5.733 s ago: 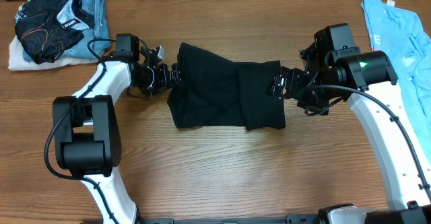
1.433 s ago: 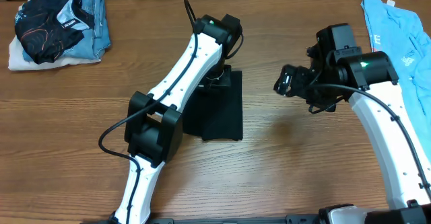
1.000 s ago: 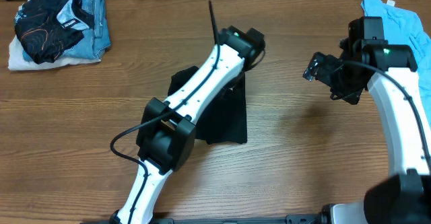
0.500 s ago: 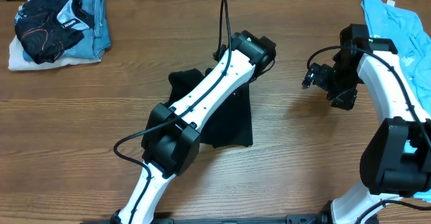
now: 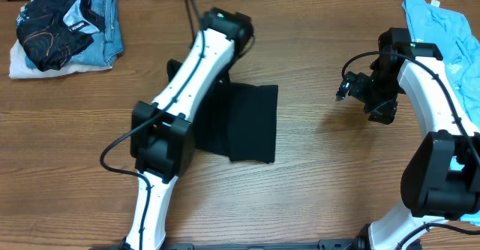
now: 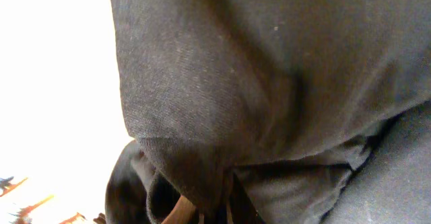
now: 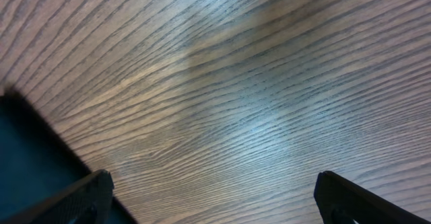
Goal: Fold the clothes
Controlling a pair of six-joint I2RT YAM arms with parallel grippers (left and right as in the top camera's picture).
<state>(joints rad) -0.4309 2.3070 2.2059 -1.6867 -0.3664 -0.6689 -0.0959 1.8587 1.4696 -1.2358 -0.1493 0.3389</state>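
The black T-shirt [image 5: 247, 122] lies folded into a narrow block at the table's middle. Its left part runs under my left arm. My left gripper [image 5: 223, 70] hangs over the shirt's upper left edge, mostly hidden by its own wrist. In the left wrist view black cloth [image 6: 269, 83] fills the picture and bunches into the shut jaws at the bottom edge [image 6: 215, 214]. My right gripper [image 5: 346, 85] hovers right of the shirt, open, with only bare wood between its fingertips [image 7: 215, 204]. A light blue T-shirt [image 5: 442, 32] lies at the far right.
A pile of other clothes [image 5: 60, 28], dark and denim blue, sits at the back left corner. Bare wooden table [image 5: 322, 175] spreads between the black shirt and the right arm. A dark edge [image 7: 23, 157] shows at the left of the right wrist view.
My left arm has swung back to the left with the black cloth in its jaws, and the shirt has shifted slightly left. The right arm drew right, then held still, open.
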